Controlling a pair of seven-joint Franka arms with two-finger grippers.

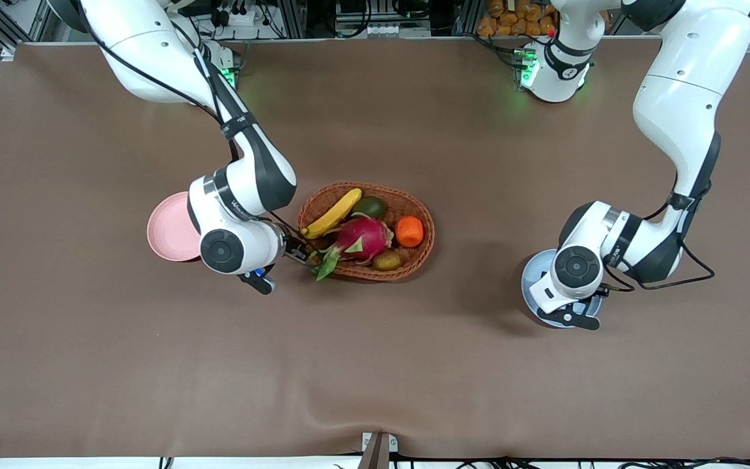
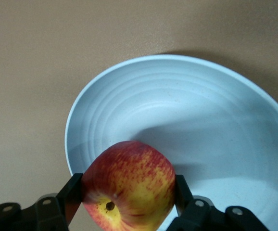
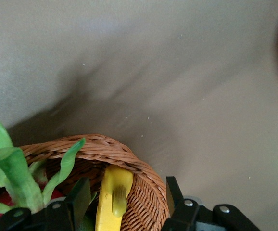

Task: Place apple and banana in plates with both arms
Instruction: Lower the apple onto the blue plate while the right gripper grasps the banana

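The red and yellow apple [image 2: 129, 185] sits between the fingers of my left gripper [image 2: 128, 192], which touch both its sides. It is just above the rim of the pale blue plate [image 2: 201, 110]. In the front view my left hand [image 1: 573, 317] covers the apple and most of the blue plate [image 1: 531, 270]. The yellow banana [image 1: 333, 213] lies in the wicker basket [image 1: 414, 260]. My right gripper [image 3: 127, 197] is open at the basket's end toward the right arm, one finger inside the rim and one outside, around the banana's tip [image 3: 111, 202]. The pink plate [image 1: 166, 228] lies partly under the right arm.
The basket also holds a pink dragon fruit [image 1: 362, 236], an orange fruit [image 1: 409, 231], a green fruit [image 1: 370, 207] and a small brown fruit [image 1: 387, 260]. Brown cloth covers the table.
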